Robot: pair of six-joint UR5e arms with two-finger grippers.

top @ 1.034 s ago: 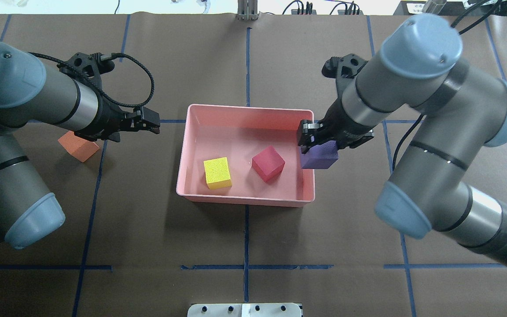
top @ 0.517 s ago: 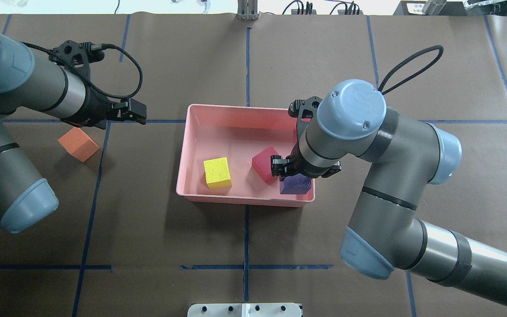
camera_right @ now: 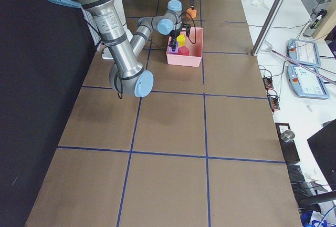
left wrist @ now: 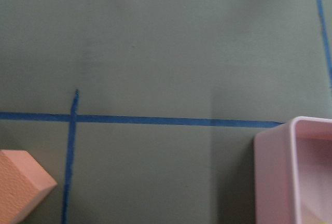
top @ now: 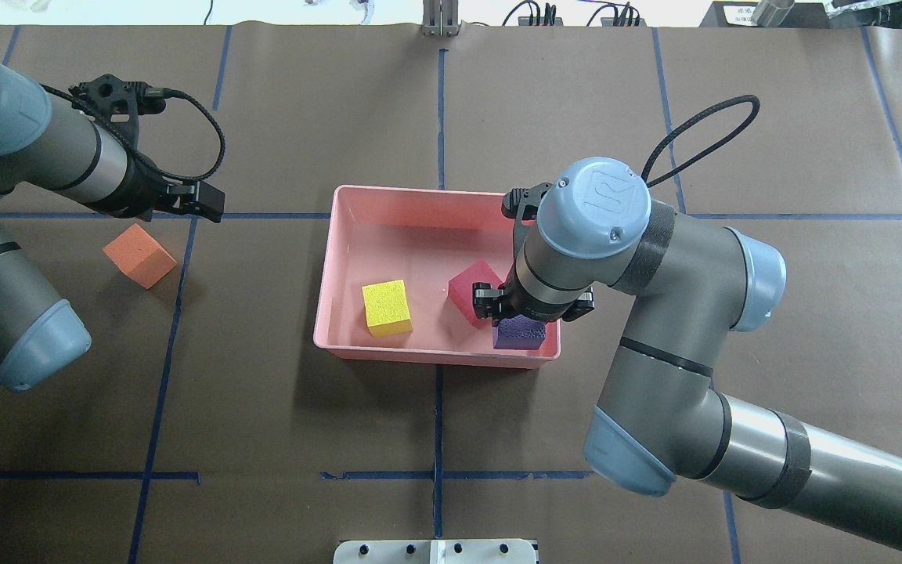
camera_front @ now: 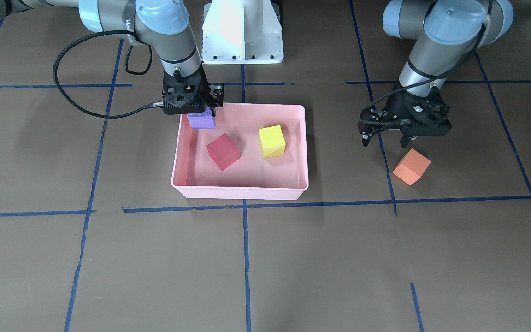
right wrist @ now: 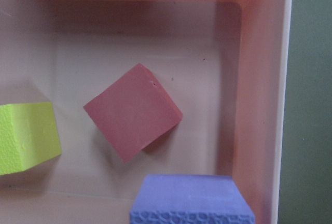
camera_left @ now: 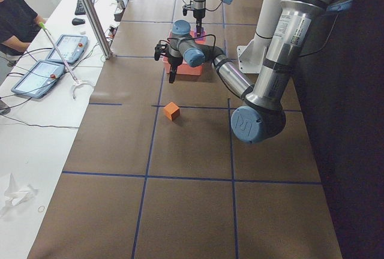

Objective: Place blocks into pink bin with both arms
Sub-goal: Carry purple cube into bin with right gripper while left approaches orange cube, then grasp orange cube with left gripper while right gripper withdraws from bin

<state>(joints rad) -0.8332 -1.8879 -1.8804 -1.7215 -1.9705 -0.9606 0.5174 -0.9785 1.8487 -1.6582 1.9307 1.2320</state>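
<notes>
The pink bin (top: 443, 192) (camera_front: 240, 191) holds the yellow block (top: 387, 307) (camera_front: 271, 141) and the red block (top: 468, 283) (camera_front: 223, 151). My right gripper (top: 533, 313) (camera_front: 201, 113) is shut on the purple block (top: 519, 335) (camera_front: 201, 121) and holds it at about rim height over the bin's corner nearest the robot, beside the red block. The right wrist view shows purple (right wrist: 189, 200), red (right wrist: 132, 112) and yellow (right wrist: 26, 136). The orange block (top: 139, 254) (camera_front: 411, 167) lies on the table left of the bin. My left gripper (top: 204, 201) (camera_front: 384, 140) is open and empty, just beyond it.
The white pedestal base (camera_front: 242, 32) stands on the robot's side of the bin. Blue tape lines cross the brown table cover. A white plate (top: 435, 551) sits at the table's near edge. The left wrist view shows the orange block's corner (left wrist: 18, 182) and the bin's rim (left wrist: 272, 172).
My right arm swung the purple block from over the bin's right rim to over the bin's near right corner. My left gripper drew back leftward, away from the bin.
</notes>
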